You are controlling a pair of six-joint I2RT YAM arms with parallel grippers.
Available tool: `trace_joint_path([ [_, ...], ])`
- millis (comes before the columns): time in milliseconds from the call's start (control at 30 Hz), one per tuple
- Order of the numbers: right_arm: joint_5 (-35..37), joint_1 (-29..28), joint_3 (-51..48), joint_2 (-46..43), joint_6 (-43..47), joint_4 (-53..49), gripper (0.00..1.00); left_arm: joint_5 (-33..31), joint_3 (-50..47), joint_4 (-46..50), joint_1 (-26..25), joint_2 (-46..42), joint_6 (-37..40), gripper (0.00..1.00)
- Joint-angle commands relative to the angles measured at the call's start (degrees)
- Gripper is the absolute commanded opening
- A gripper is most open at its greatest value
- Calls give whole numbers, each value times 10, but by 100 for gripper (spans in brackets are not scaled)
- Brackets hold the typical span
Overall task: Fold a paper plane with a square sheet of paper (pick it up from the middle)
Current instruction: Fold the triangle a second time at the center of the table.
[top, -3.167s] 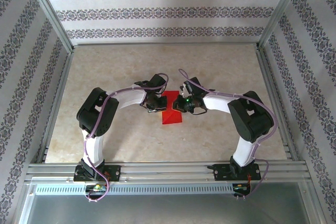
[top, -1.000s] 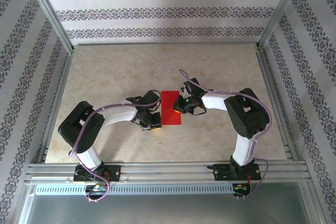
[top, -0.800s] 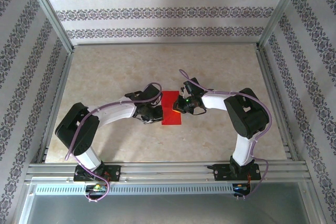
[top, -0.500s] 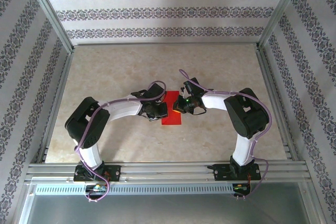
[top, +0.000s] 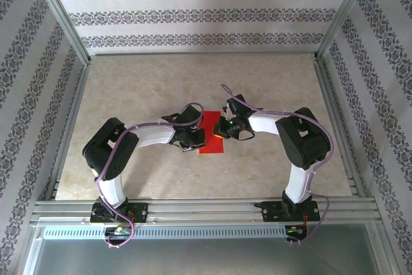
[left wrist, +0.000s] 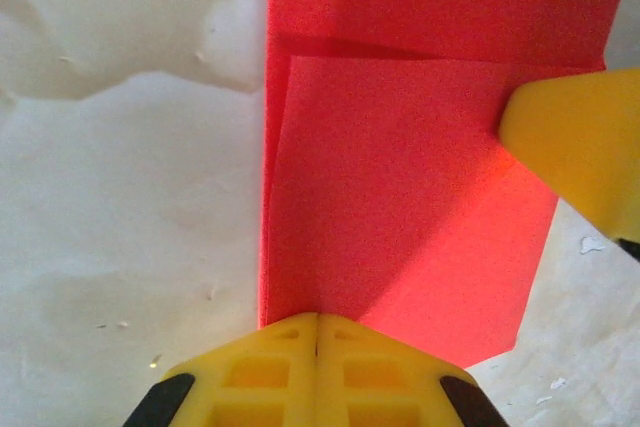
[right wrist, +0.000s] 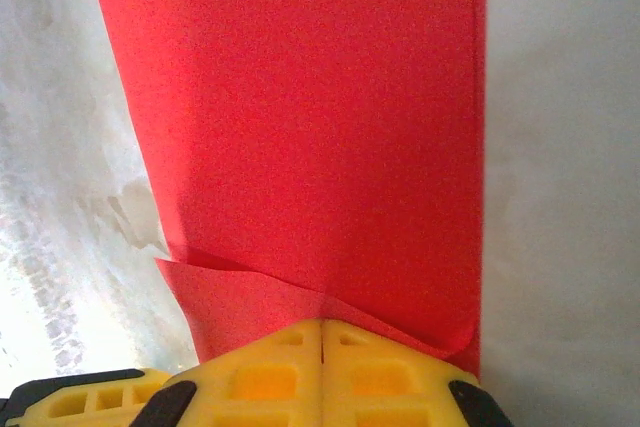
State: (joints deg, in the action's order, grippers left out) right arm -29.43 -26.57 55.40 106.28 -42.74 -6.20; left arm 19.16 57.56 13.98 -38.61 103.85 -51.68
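The square sheet of paper [top: 212, 135], part-folded, lies at the middle of the surface [top: 141, 88] with the left tool [left wrist: 317, 332] and right tool [right wrist: 322, 337] both closed, pressing its left and right edges; if you drag either unevenly, the loose upper layer will likely slip and the crease set skewed.

Left end effector [top: 195, 138], earlier beside the square sheet of paper [top: 214, 143], now closed over its edge.

The square sheet of paper [top: 212, 144] is plain bright red. The fingers [left wrist: 250, 377] are yellow with black outer corners. The counter [top: 141, 82] is mottled cream and beige. The far wall [top: 206, 14] is white with grey floral bands, and the arms [top: 154, 134] are black and white
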Motion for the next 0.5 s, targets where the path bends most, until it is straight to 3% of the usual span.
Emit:
trace_joint_path([
  [0,2,5,17,-30,40,-30,7,-7,-33,22,-4,18,12,4],
  [267,-3,-54,2,-38,21,-15,3,-6,-37,17,-4,18,12,3],
  [467,-2,-59,-1,-28,13,-11,0,-15,-39,24,-4,14,10,1],
])
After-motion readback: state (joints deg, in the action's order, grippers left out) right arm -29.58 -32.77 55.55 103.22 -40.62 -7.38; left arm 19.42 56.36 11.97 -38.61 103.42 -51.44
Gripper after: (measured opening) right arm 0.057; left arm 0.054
